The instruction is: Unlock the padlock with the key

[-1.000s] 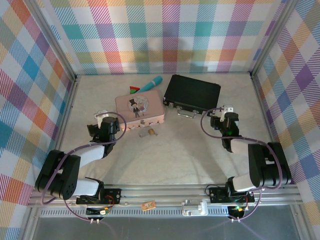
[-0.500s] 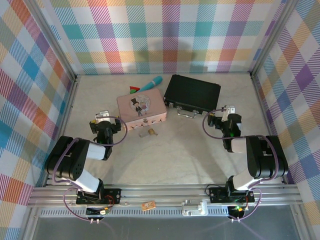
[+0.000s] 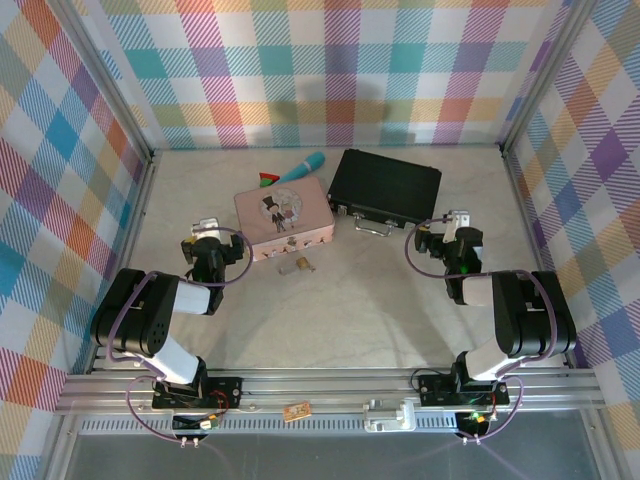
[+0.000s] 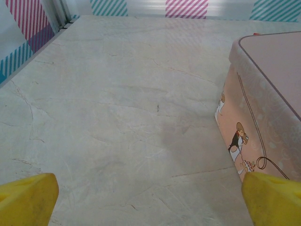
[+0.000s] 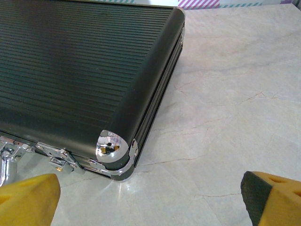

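Observation:
The tiny brass padlock (image 3: pixel 302 265) lies on the marble table just in front of the pink tin (image 3: pixel 283 218). A thin greyish metal bit (image 3: pixel 284 269) lies against its left side; it is too small to tell whether this is the key or the shackle. My left gripper (image 3: pixel 207 240) (image 4: pixel 150 202) rests left of the tin, open, with only bare table between its yellow fingertips (image 4: pixel 28 197). My right gripper (image 3: pixel 455 232) (image 5: pixel 150 197) is open at the black case's near right corner (image 5: pixel 113 150), holding nothing.
The black case (image 3: pixel 385 185) with a silver handle lies at the back right. A teal-handled tool (image 3: pixel 302 165) and a small red-green piece (image 3: pixel 267 180) lie behind the tin. An orange-brown tag (image 3: pixel 295 411) sits on the front rail. Plaid walls enclose the table.
Both arms have moved a little since a second ago, with the grippers shifting only slightly. The padlock has not moved, but the tin has shifted slightly to the right.

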Available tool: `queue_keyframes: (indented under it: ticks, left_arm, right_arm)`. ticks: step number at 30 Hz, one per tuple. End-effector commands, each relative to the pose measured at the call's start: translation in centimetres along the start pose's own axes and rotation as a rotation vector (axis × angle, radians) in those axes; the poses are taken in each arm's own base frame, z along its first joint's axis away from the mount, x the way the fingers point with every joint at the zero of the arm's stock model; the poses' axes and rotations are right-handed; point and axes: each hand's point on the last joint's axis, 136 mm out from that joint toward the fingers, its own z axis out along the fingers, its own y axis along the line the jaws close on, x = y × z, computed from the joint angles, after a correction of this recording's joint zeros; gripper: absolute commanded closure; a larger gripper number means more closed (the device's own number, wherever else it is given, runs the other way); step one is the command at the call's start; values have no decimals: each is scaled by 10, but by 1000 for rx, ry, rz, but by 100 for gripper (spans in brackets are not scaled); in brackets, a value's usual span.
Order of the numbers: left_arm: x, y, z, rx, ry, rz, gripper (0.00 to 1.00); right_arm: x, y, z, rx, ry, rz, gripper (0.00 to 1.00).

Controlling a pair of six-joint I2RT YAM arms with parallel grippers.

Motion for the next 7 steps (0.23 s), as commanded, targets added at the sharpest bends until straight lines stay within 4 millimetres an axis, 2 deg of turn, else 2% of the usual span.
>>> queue_keyframes:
  ticks: [1, 7]
  left_arm:
    - [-5, 1, 4, 9, -4, -22, 1]
    - [-5, 1, 4, 9, -3, -22, 1]
  right_arm:
    - [-8, 2, 0, -16, -34, 10, 1]
    - [-9, 2, -1, -16, -39, 10, 1]
